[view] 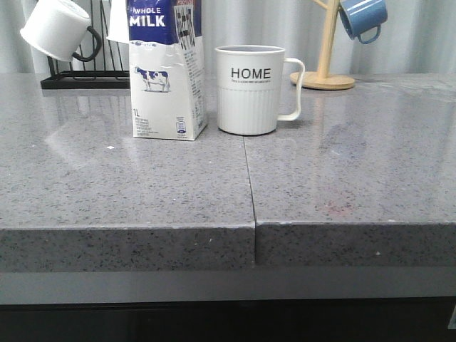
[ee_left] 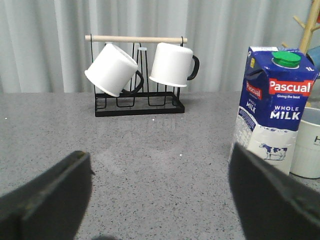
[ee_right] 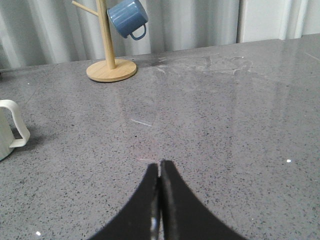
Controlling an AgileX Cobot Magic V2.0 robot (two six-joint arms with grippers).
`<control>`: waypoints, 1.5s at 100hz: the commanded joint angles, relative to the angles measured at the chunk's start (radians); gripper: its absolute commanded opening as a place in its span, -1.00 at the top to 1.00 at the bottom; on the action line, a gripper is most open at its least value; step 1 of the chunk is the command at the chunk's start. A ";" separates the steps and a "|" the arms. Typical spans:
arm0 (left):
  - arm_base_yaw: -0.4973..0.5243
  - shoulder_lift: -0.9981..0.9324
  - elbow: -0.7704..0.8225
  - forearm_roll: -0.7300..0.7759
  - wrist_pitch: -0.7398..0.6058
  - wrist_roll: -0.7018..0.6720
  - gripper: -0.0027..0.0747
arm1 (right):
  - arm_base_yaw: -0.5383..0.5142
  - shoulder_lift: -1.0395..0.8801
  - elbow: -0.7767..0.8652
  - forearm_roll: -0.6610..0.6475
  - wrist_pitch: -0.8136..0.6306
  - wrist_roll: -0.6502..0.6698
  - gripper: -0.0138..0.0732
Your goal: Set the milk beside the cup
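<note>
The milk, a tall white carton with a dark blue top and a cow picture, stands upright on the grey counter just left of the cup, a white ribbed mug lettered HOME with its handle to the right. A small gap separates them. In the left wrist view the milk stands beyond one dark finger, with the cup behind it. My left gripper is open with only bare counter between its fingers. My right gripper is shut and empty, over bare counter, with the cup's handle off to one side.
A black wire rack holding two white mugs with black handles stands at the back left. A wooden mug tree with a blue mug stands at the back right. A seam runs across the counter to its front edge.
</note>
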 commanded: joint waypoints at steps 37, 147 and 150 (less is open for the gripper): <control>0.002 -0.027 -0.009 0.000 -0.072 -0.014 0.99 | -0.007 0.005 -0.027 -0.007 -0.074 -0.001 0.84; 0.111 -0.313 0.289 0.166 -0.072 -0.025 0.98 | -0.007 0.005 -0.027 -0.007 -0.074 -0.001 0.84; 0.114 -0.327 0.304 0.166 -0.072 -0.025 0.98 | -0.007 0.005 -0.027 -0.007 -0.074 -0.001 0.84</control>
